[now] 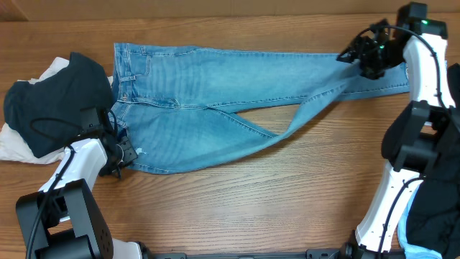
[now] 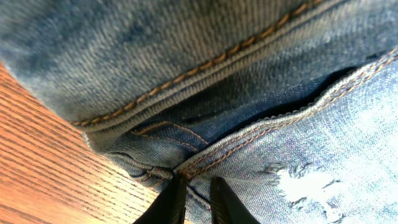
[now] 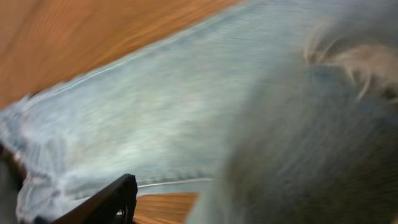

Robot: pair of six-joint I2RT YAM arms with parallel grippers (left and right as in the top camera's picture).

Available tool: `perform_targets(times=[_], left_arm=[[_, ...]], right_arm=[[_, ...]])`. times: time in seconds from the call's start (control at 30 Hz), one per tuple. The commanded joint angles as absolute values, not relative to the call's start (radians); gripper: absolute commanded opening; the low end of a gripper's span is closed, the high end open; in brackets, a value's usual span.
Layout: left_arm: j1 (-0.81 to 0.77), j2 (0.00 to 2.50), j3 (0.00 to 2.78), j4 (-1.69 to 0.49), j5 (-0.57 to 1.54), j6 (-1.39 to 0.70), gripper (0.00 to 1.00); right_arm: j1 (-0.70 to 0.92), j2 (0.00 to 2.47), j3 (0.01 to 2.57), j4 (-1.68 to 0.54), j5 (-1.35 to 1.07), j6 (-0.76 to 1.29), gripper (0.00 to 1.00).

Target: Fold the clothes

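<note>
Lying lengthwise on the bench [image 1: 251, 208], light-blue jeans [image 1: 215, 108] are spread waistband-left, hems-right. Left tool [image 2: 194, 186] is set at the waistband corner, nearly closed, grip unconfirmed. Right tool [image 1: 368, 56] is set at the hems, partly open.

A wooden table [image 1: 251, 194] fills nearly the whole overhead view, its warm brown surface marked by long grain lines that run left to right. Along the upper edge of that frame lies a paler tan strip [image 1: 215, 6]; what it is cannot be told. In the left wrist view the same wood [image 2: 50, 168] shows at lower left, reddish with fine streaks. In the right wrist view it is an orange-brown blur at upper left [image 3: 74, 37]. The light is soft and even.
</note>
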State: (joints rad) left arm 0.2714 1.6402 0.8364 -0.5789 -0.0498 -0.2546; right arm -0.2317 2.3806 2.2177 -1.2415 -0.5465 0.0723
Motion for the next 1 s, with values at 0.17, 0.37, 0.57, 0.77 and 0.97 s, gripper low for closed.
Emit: perform_targets(times=[0.17, 0.37, 0.57, 0.77, 0.97], left_arm=[[0.287, 1.647, 0.812, -0.594, -0.077, -0.238, 0.19], [0.287, 1.647, 0.815, -0.594, -0.077, -0.222, 0.2], [0.287, 1.647, 0.815, -0.582, -0.076, -0.216, 0.21], [0.287, 1.647, 0.815, -0.582, -0.051, -0.205, 0.21], [0.287, 1.647, 0.816, -0.584, -0.051, -0.205, 0.22]], right_arm=[[-0.043, 2.383, 2.238, -1.079, -0.664, -0.009, 0.93], [-0.101, 2.383, 2.238, -1.116, -0.661, 0.045, 0.94], [-0.187, 2.383, 2.238, -1.189, -0.933, -0.008, 0.3], [-0.145, 2.383, 2.236, -1.282, -0.503, 0.114, 0.05], [-0.107, 2.383, 2.052, -1.196, -0.426, 0.117, 0.67]])
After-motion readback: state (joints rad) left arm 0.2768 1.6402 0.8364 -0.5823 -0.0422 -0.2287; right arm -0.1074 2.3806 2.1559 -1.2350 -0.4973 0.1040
